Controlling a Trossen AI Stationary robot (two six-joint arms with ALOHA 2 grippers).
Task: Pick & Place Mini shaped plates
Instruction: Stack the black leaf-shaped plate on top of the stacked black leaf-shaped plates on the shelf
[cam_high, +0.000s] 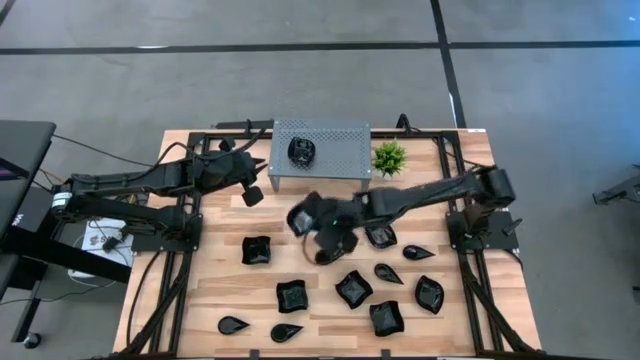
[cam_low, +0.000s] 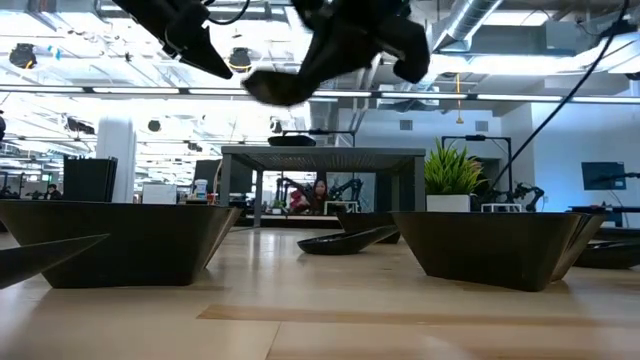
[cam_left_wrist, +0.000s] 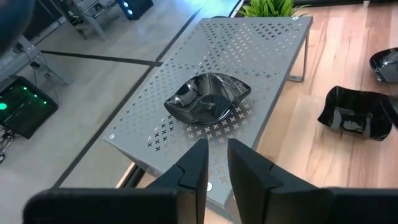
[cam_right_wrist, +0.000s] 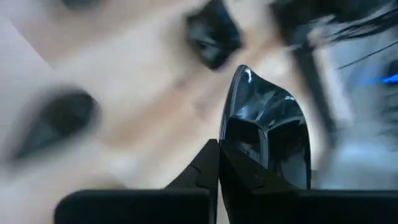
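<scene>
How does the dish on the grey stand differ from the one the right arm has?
The dish on the stand rests flat and untouched; the held dish is clamped by its rim in the right pincer, lifted clear of the table and tilted. The left pincer hovers near the stand dish, empty. Both are glossy black.

Tight front, open mid-left

Plates crowd front half; bare wood left of rack. Plant blocks rack's right side.

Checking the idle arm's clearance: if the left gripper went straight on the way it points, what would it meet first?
Most likely the grey perforated shelf, just ahead of the left gripper, or the black dish sitting on it. Depth is hard to judge, so which comes first is uncertain.
</scene>
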